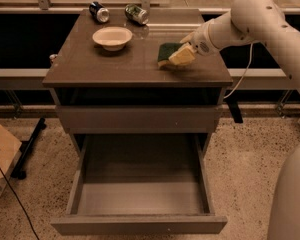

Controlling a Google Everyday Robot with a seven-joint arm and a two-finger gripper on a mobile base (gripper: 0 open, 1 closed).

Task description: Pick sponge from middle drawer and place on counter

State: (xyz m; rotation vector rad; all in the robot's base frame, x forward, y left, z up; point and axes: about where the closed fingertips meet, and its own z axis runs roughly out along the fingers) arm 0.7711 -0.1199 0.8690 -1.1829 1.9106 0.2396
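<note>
Watching my tool (pixel 183 56) at the sponge (pixel 165 50), which sits on the right of the bench (pixel 115 66); whether it grips I cannot tell. The middle drawer (pixel 140 196) stands pulled out below.

Sponge (pixel 165 51) at the right side of the counter (pixel 115 66), gripper (pixel 180 56) against its right edge, bowl (pixel 112 37) to the left, left can (pixel 98 11) and right can (pixel 136 14) behind the bowl, middle drawer (pixel 140 224) open below.

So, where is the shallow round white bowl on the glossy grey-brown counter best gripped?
Pinch the white bowl at its near rim from above: it sits upright, open, with a thin flared wall. Two cans lie behind it. The gripper is to its right, at the green sponge.
</note>
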